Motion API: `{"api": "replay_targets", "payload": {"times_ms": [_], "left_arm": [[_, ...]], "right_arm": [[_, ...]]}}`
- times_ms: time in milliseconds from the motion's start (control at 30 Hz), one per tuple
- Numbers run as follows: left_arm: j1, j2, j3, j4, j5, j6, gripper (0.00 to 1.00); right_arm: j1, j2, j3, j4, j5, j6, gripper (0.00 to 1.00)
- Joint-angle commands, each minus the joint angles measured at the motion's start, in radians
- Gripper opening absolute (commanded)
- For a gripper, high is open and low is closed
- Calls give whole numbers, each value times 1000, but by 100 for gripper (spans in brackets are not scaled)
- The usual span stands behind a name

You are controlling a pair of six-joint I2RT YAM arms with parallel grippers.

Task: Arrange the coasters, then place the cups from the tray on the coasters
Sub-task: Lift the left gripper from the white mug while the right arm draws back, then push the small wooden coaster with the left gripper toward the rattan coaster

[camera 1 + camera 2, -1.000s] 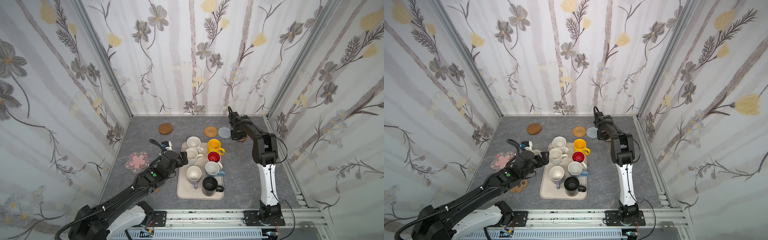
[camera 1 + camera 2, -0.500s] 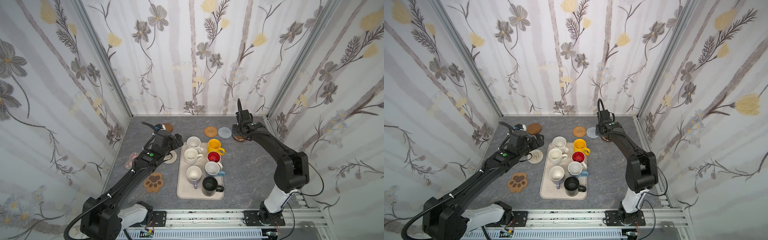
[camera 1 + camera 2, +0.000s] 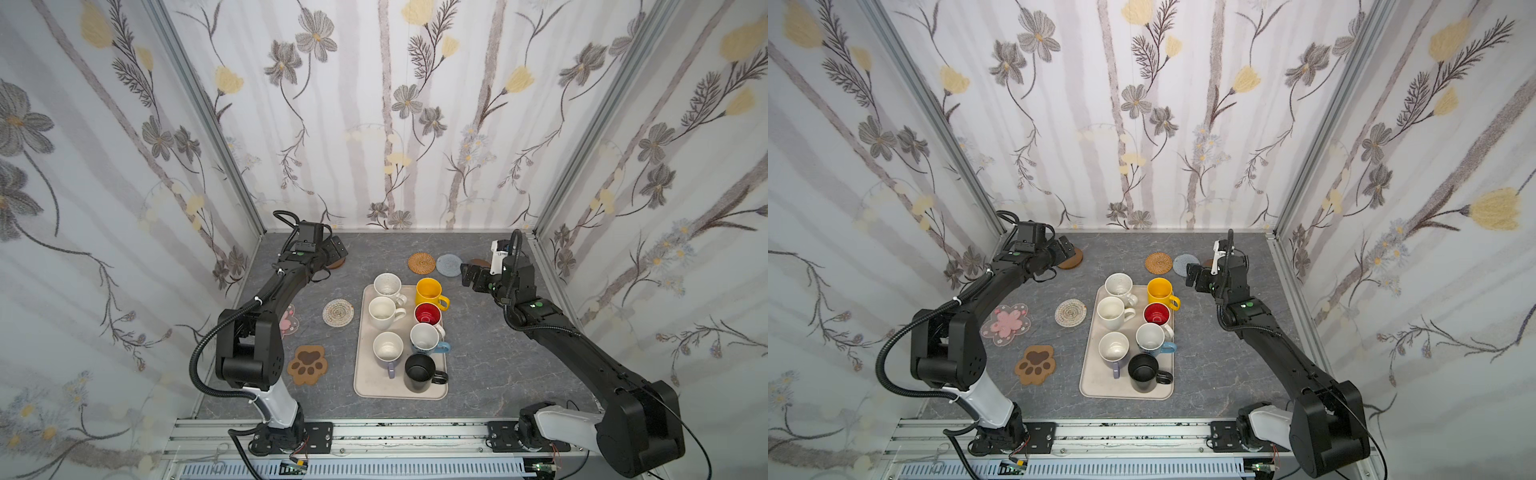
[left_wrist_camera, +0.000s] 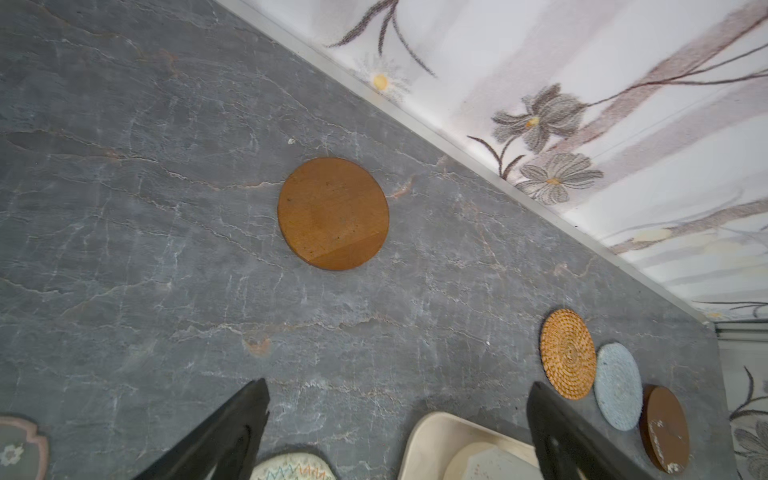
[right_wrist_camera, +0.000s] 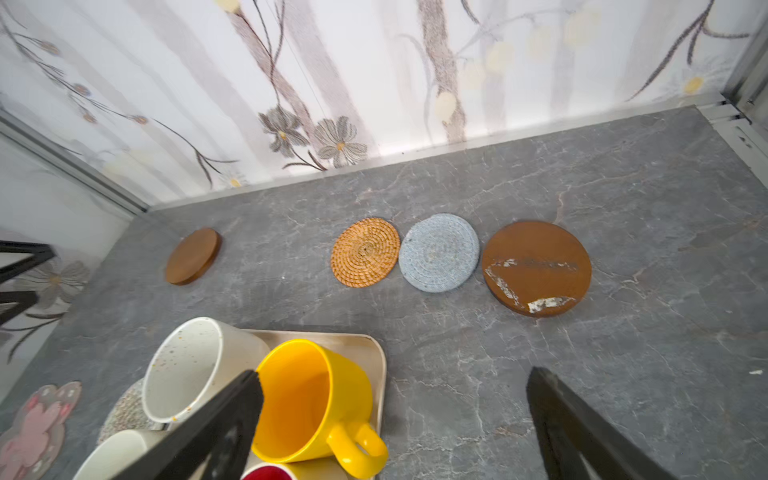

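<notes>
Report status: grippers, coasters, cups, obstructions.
Left gripper open, empty, by brown wooden disc coaster. Right gripper open, empty, by glossy amber disc coaster. Seven mugs all on beige rectangular tray. No coaster occupied.

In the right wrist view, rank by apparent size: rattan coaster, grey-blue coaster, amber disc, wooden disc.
1. glossy amber disc
2. grey-blue coaster
3. rattan coaster, only slightly smaller
4. brown wooden disc, but farther away, so unsure
</notes>
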Motion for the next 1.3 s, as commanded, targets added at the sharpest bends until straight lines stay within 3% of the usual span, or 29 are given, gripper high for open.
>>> {"api": "replay_targets", "payload": {"times_ms": [0, 367, 567, 967, 1267], "left_arm": [[28, 78, 73, -11, 21, 43, 100], [176, 445, 337, -15, 72, 128, 100], [212, 616, 514, -15, 176, 134, 100], [189, 718, 613, -13, 298, 155, 100], [129, 666, 517, -7, 288, 156, 100]], "right_arm": [[1, -52, -36, 142, -51, 28, 100], [-1, -175, -116, 182, -20, -10, 100], [-3, -142, -131, 215, -38, -19, 100], [-4, -38, -109, 230, -78, -6, 100], [-5, -26, -105, 225, -77, 4, 100]]}}
